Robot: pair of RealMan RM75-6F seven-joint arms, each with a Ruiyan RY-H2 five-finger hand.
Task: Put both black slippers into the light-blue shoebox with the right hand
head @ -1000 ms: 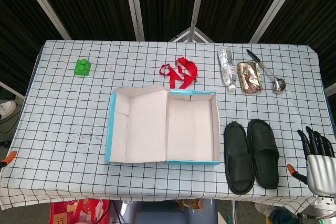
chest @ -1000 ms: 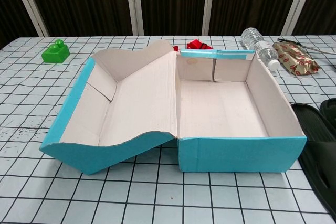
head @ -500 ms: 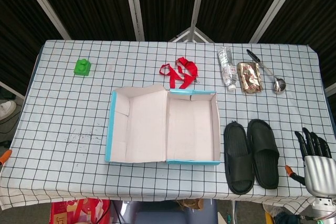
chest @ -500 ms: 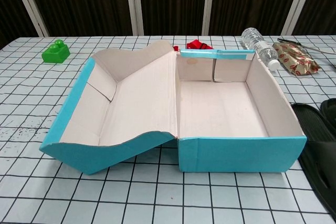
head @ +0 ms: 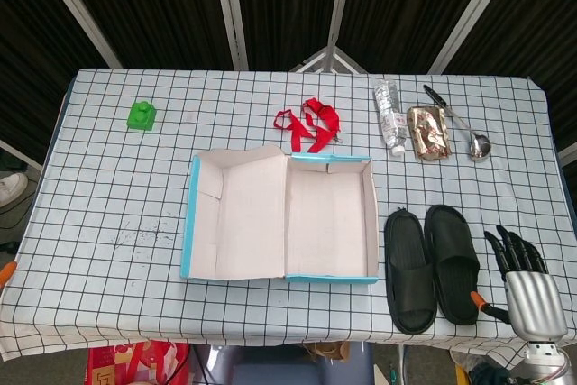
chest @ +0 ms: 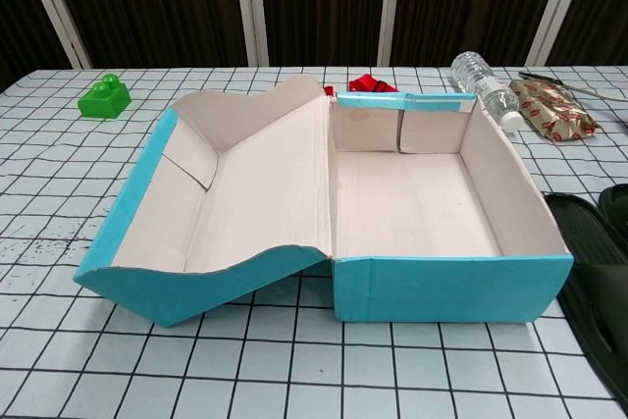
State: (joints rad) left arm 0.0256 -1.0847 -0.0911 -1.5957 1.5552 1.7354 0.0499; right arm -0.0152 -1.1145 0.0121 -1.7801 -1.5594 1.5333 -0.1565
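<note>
From the head camera I see my right hand (head: 521, 279) at the near right corner of the table (head: 108, 187), fingers spread and pointing away from me, holding nothing. It sits just to the right of the slippers and is not touching them. My left hand is in neither view, apart from a small orange tip at the far left edge that I cannot identify.

The two black slippers lie side by side on the checked cloth, just right of the shoebox. The left slipper (head: 410, 270) is nearest the box, and the right slipper (head: 453, 262) is next to my hand. Both are outside the box. In the chest view only their edges show at the right border.

The light-blue shoebox (head: 330, 221) stands open in the middle of the table, its lid (head: 236, 215) folded out flat to the left. The inside is pale cardboard with nothing in it, as the chest view also shows.

Along the far side I see a green block (head: 141, 115) at the left, a red ribbon (head: 307, 123) just behind the box, then a plastic bottle (head: 389, 115), a shiny snack packet (head: 427, 132) and a metal ladle (head: 460, 125) toward the right.
</note>
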